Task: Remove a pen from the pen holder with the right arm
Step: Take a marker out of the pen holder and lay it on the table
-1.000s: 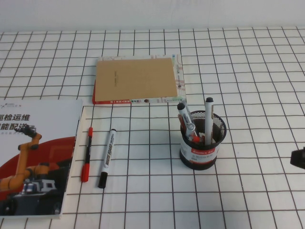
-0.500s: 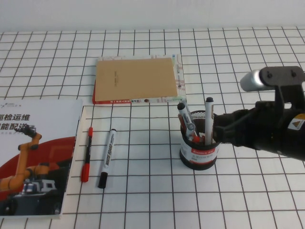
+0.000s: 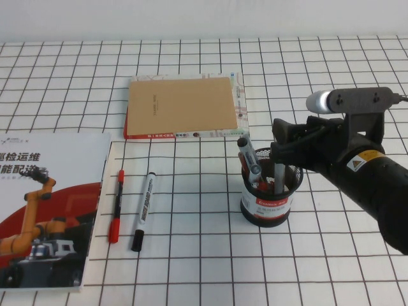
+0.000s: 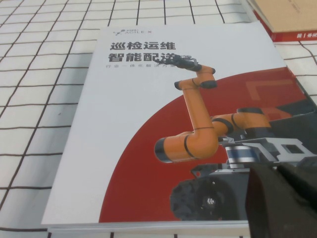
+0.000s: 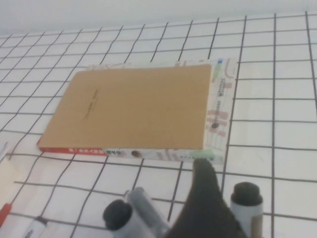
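Right gripper [image 3: 281, 152] just above pen holder [image 3: 271, 207], centre-right; I cannot tell its grip | upright pen [image 3: 278, 178] inside holder, not lifted; grasp and withdrawal remain | left gripper [image 4: 282, 198] over booklet [image 4: 148, 124], lower right, state unclear

My left gripper [image 4: 280, 201] doesn't show in the high view at all. The left wrist cam only gives me a dark lump of it, cut by the frame and covering one corner of the booklet [image 4: 163, 124]. Up top, that booklet is chopped off at the frame edge. The right gripper [image 3: 282, 150] sits over the holder [image 3: 268, 207] and hides the cap of the upright pen [image 3: 278, 177], and its arm runs out of the picture. The right wrist cam clips the pens [image 5: 119, 214] at its edge. Holder label and notebook [image 3: 182, 105] print are too small for me to read.
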Controlling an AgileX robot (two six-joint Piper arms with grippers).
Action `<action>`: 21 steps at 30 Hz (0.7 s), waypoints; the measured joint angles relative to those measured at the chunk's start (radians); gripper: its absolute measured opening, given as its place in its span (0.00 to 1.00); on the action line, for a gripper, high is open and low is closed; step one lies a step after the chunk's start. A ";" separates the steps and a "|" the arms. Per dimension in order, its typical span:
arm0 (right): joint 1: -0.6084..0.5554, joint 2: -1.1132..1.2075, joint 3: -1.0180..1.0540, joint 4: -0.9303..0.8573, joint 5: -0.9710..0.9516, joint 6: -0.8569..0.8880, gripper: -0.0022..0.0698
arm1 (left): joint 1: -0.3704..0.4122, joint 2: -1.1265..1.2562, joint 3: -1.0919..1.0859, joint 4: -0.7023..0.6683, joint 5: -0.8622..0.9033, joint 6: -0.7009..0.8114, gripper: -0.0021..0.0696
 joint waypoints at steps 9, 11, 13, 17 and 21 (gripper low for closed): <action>0.000 0.085 0.000 0.007 -0.079 0.000 0.63 | 0.000 0.000 0.000 0.000 0.000 0.000 0.02; 0.000 0.095 0.000 0.007 -0.087 0.000 0.63 | 0.000 0.000 0.000 0.000 0.000 0.000 0.02; 0.000 0.104 0.000 0.007 -0.091 0.000 0.63 | 0.000 0.000 0.000 0.000 0.000 0.000 0.02; 0.000 0.128 -0.009 0.007 -0.108 0.000 0.63 | 0.000 0.000 0.000 0.000 0.000 0.000 0.02; 0.000 0.166 -0.035 0.007 -0.114 0.000 0.63 | 0.000 0.000 0.000 0.000 0.000 0.000 0.02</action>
